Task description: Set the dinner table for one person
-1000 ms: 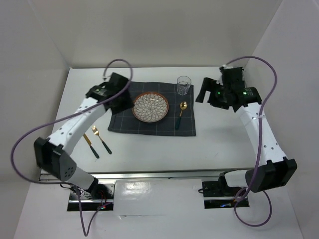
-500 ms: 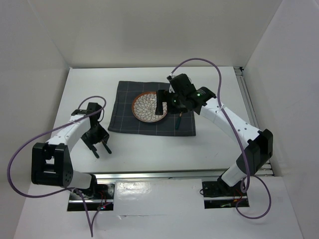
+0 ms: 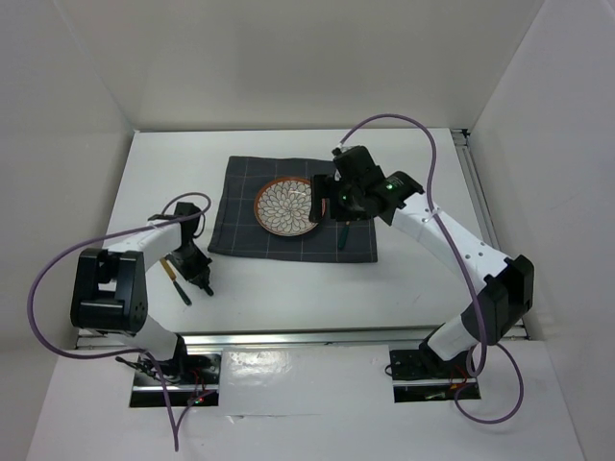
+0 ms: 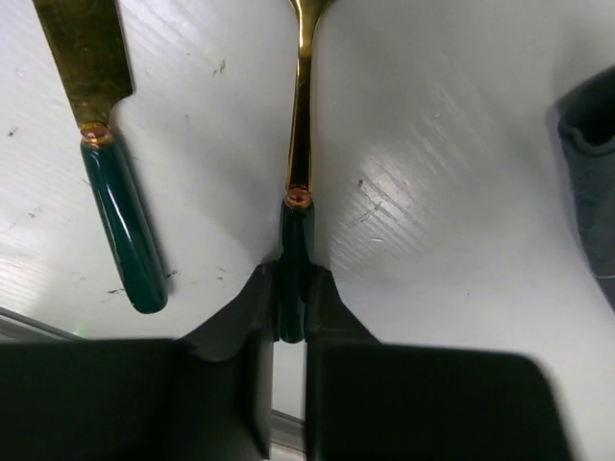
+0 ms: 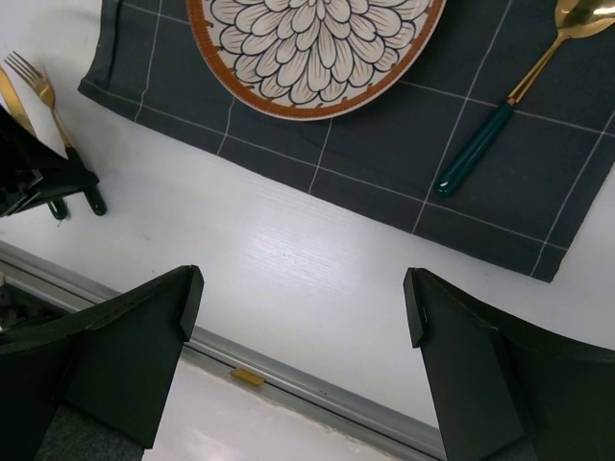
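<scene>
One wide white tabletop (image 3: 288,293) carries everything, w/ both arms bolted at its near edge. Dark grey checked cloth (image 3: 235,206) lies flat on it, mid-width, closer to the far edge than the near one. Patterned plate (image 3: 279,206) w/ orange-brown rim sits on the cloth, left of ctr; its right side is hidden under the R arm in the top view. R pincer (image 5: 300,298) hangs above the cloth's middle, jaws spread wide, nothing btwn them. L pincer (image 4: 291,288) is down at the tabletop towards the near-left corner, left of the cloth, jaws closed tight on the dark green handle end of the fork (image 4: 301,144). The fork's gold shaft runs along the tabletop, away from the pincer. Spoon (image 5: 504,101), gold bowl & green handle, lies on the cloth right of the plate, not touching it. Knife (image 4: 106,144), same gold & green, lies on bare tabletop just left of the fork, apart from it, approx parallel.
</scene>
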